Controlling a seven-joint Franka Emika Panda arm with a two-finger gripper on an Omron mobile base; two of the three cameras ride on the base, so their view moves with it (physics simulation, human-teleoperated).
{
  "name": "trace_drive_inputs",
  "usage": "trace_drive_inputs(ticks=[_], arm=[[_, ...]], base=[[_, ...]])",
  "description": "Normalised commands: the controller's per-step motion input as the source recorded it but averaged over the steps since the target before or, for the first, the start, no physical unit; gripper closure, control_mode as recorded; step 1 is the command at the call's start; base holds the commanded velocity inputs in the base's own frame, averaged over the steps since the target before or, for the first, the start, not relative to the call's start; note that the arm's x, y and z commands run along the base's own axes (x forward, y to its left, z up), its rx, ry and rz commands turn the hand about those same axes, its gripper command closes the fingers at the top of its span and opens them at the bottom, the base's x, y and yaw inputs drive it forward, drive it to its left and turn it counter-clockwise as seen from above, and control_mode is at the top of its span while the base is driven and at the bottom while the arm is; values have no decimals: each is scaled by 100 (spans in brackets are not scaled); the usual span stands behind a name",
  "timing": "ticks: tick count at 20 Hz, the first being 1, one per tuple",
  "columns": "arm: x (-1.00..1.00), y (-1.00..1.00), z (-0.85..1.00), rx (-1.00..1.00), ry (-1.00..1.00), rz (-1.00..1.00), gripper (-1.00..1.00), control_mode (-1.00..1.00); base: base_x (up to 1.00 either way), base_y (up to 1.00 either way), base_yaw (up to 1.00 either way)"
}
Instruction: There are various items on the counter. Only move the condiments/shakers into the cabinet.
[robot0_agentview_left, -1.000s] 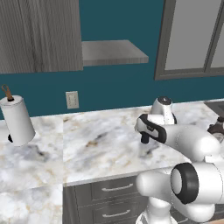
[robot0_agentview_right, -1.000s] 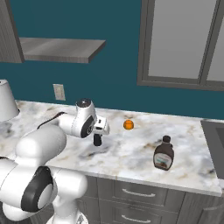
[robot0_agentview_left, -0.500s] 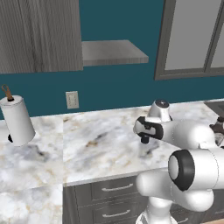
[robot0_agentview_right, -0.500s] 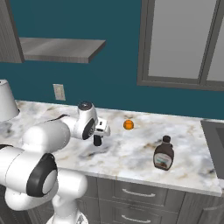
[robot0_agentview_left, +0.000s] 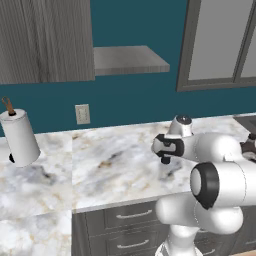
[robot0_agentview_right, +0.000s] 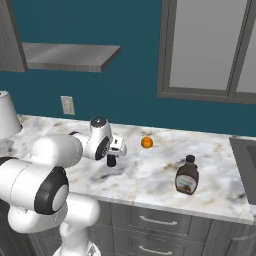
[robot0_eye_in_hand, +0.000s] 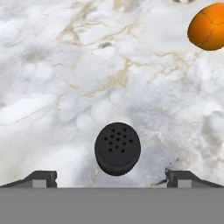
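A: The end effector (robot0_eye_in_hand: 112, 177) hangs over the small black shaker (robot0_eye_in_hand: 117, 148), jaws spread wide and holding nothing. In the hand view the black perforated top sits between the two finger tips, a shade right of centre.

B: So what could spoil it?

A: A descent that runs off-centre. One finger (robot0_eye_in_hand: 40, 178) could land on the cap or nudge the shaker's side and tip it over on the table (robot0_agentview_left: 110, 165). It looks light and narrow, so I'd expect it to topple easily.

B: Anything near enough to get in the way?

A: The orange fruit (robot0_eye_in_hand: 208, 26) lies beyond it, toward the table's back edge, apart from the shaker. I judge it safe unless the shaker gets knocked and rolls that way.

B: And the squeeze bottle?

A: The dark brown squeeze bottle (robot0_agentview_right: 187, 175) stands well off toward the front edge, clear of this reach.

B: Later trouble?

A: The cabinet shelf (robot0_agentview_left: 127, 60) is high above the table; a shallow grip on the cap alone might slip on the lift.
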Motion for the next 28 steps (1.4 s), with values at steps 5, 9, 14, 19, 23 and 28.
trace_drive_inputs(ticks=[5, 9, 14, 19, 23, 28], arm=[[10, 0, -9, 0, -3, 0, -100, -100], [6, 0, -9, 0, -4, 0, -100, -100], [7, 0, -5, 0, -2, 0, -100, -100], [14, 0, -7, 0, -2, 0, -100, -100], [11, 0, -2, 0, 0, 0, -100, -100], [1, 0, 0, 0, 0, 0, 100, -100]], base=[[0, 0, 0], [0, 0, 0], [0, 0, 0], [0, 0, 0], [0, 0, 0], [0, 0, 0]])
